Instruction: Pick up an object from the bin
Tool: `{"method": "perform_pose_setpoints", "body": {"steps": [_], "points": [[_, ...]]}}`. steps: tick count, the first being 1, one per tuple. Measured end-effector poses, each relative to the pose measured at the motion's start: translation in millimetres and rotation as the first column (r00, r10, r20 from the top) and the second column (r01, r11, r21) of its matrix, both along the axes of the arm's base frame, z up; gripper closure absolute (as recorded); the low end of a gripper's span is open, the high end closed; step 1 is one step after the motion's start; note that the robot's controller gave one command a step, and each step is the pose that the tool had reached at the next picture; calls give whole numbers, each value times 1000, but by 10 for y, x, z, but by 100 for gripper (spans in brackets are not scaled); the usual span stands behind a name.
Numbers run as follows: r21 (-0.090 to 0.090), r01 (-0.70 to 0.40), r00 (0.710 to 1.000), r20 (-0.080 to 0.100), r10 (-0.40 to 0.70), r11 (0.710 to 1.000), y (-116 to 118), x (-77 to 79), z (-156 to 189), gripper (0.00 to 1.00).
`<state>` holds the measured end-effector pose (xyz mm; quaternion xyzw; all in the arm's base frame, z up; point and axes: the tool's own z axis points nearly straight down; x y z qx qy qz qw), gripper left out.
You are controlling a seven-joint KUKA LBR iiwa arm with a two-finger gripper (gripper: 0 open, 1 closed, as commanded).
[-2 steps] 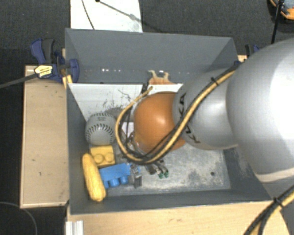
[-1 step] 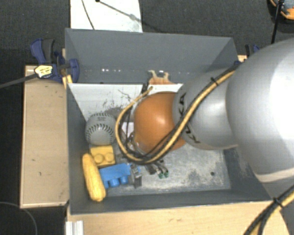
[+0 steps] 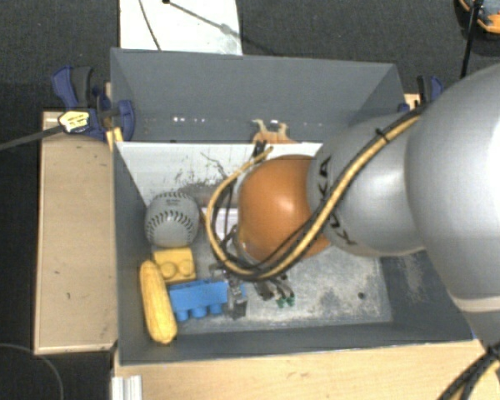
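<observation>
My silver arm [image 3: 433,165] filling the right of the frame, reaching leftward and down, orange wrist cover [image 3: 275,207] at centre, black and yellow cables [image 3: 213,211] looped around it, my jaws pointing down at lower centre

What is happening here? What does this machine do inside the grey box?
A robot arm reaches from the right into a grey metal bin of small toys. Its gripper, below the wrist's orange cover, is low near the bin's front, just right of a blue toy block. To the left lie a yellow corn cob, a small yellow block and a grey ball. No toy looks lifted yet.
</observation>
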<state>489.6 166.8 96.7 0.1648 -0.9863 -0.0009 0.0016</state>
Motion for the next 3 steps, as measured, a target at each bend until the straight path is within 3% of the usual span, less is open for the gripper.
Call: {"method": "perform_pose_setpoints", "body": {"steps": [1, 2, 3], "points": [[-5, 96, 995, -5, -96, 995, 146, 384, 164, 100], [-3, 112, 994, 2, -112, 994, 350, 630, -7, 100], [-4, 76, 997, -4, -76, 997, 158, 424, 409, 100]]}}
